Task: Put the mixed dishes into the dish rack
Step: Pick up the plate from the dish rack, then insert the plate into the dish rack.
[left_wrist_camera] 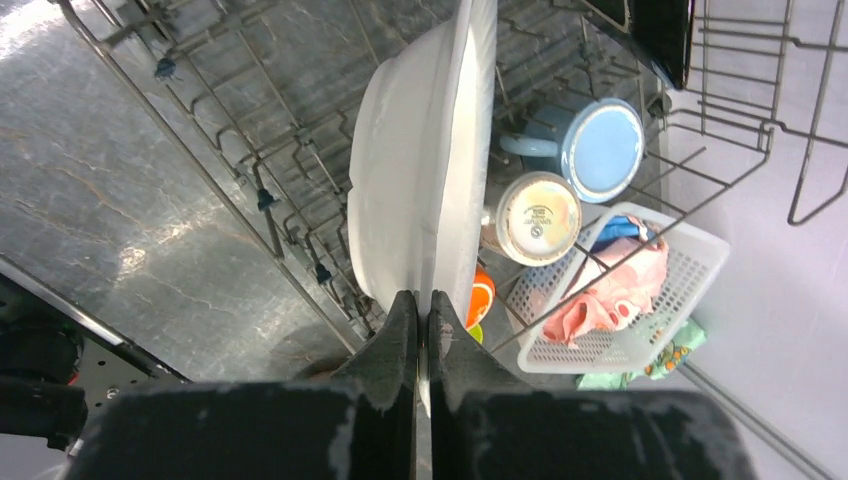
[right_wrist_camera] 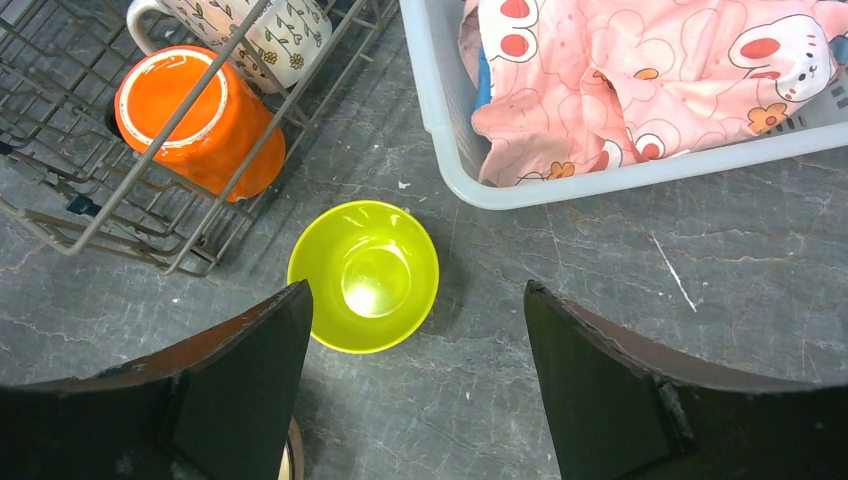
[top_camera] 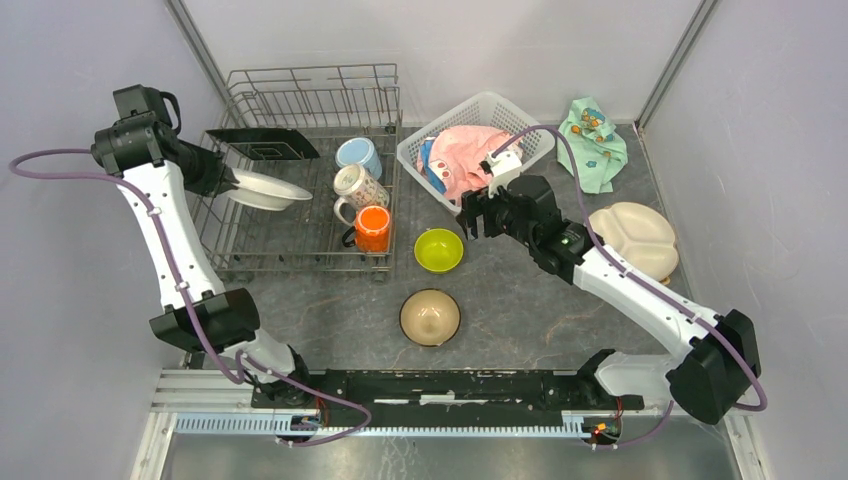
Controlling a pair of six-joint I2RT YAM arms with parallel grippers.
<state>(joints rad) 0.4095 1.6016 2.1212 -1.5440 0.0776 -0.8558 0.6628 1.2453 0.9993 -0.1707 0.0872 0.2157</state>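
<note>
My left gripper (top_camera: 232, 182) (left_wrist_camera: 421, 305) is shut on the rim of a white plate (top_camera: 268, 190) (left_wrist_camera: 420, 170), held on edge over the left half of the grey wire dish rack (top_camera: 300, 100). In the rack sit a dark square plate (top_camera: 262, 143), a light-blue mug (top_camera: 358, 155), a white patterned mug (top_camera: 358, 188) and an orange mug (top_camera: 372, 229). My right gripper (top_camera: 478, 215) (right_wrist_camera: 418, 300) hangs open above the table, just right of a lime-green bowl (top_camera: 438, 249) (right_wrist_camera: 363, 275). A tan bowl (top_camera: 430, 317) lies nearer me. A cream divided plate (top_camera: 633, 240) rests at the right.
A white plastic lattice basket (top_camera: 520, 125) (right_wrist_camera: 440, 90) with a pink cloth (top_camera: 465, 155) stands right of the rack, close behind my right gripper. A mint-green patterned cloth (top_camera: 592, 140) lies at the back right. Walls close in on both sides.
</note>
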